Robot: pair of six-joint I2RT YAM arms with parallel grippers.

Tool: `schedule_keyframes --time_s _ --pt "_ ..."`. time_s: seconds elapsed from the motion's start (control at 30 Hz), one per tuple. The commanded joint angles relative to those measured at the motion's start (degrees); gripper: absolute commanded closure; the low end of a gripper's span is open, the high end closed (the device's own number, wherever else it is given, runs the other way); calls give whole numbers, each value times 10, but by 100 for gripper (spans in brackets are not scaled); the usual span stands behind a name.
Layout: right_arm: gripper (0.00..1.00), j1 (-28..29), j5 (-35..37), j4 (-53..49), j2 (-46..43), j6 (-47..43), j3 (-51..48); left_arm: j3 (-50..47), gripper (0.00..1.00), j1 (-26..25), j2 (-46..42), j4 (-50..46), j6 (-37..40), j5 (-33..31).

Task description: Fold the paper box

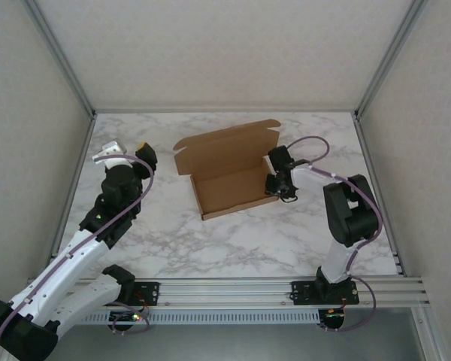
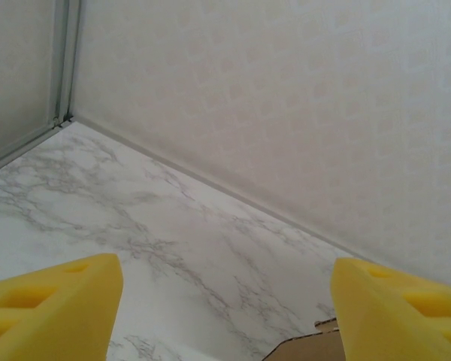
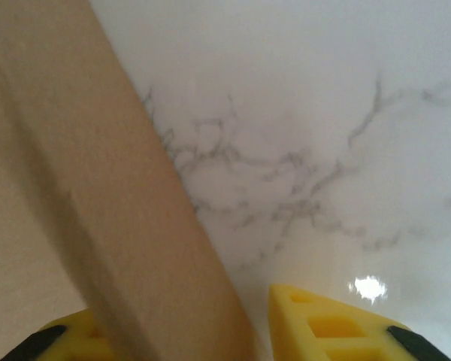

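Observation:
The paper box (image 1: 229, 177) is a brown cardboard tray in the middle of the marble table, its walls raised and its lid flap (image 1: 225, 147) lying open toward the back. My right gripper (image 1: 275, 179) is at the box's right wall. In the right wrist view that wall (image 3: 98, 173) runs between the yellow fingers (image 3: 331, 327) of the gripper (image 3: 177, 320), which is closed round it, with a thin strip of marble beside the right finger. My left gripper (image 1: 128, 150) hangs open to the left of the box, holding nothing. A corner of the box (image 2: 308, 350) shows between its fingers (image 2: 52, 301).
The marble table (image 1: 233, 241) has bare room in front of and to both sides of the box. White walls with metal corner posts (image 1: 75, 83) close in the back and sides. The rail holding the arm bases (image 1: 233, 289) runs along the near edge.

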Motion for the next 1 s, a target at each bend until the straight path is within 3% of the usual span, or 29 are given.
schedule_keyframes --time_s 0.0,0.2,0.37,0.47,0.57,0.63,0.73,0.83,0.97 --pt "66 5 -26 25 -50 86 -41 -2 27 -2 9 18 -11 -13" --pt "65 20 -28 38 -137 121 -91 -42 23 -1 -6 99 -8 -4" --pt "36 20 1 19 -193 88 -85 -58 19 5 -20 148 -5 -8" --pt "29 17 5 25 -215 50 -81 -80 19 9 -30 178 -16 -8" --pt "29 21 -23 49 -256 -19 -74 -111 19 20 -43 239 41 41" --pt "29 28 -40 73 -291 -67 -71 -95 13 21 -25 204 113 106" --pt "28 29 -21 111 -332 -114 -68 -98 11 22 4 189 179 160" --pt "22 29 -53 148 -355 -174 -72 -127 11 27 13 210 219 187" --pt "29 28 -1 147 -327 -182 -26 -166 11 36 36 256 229 195"
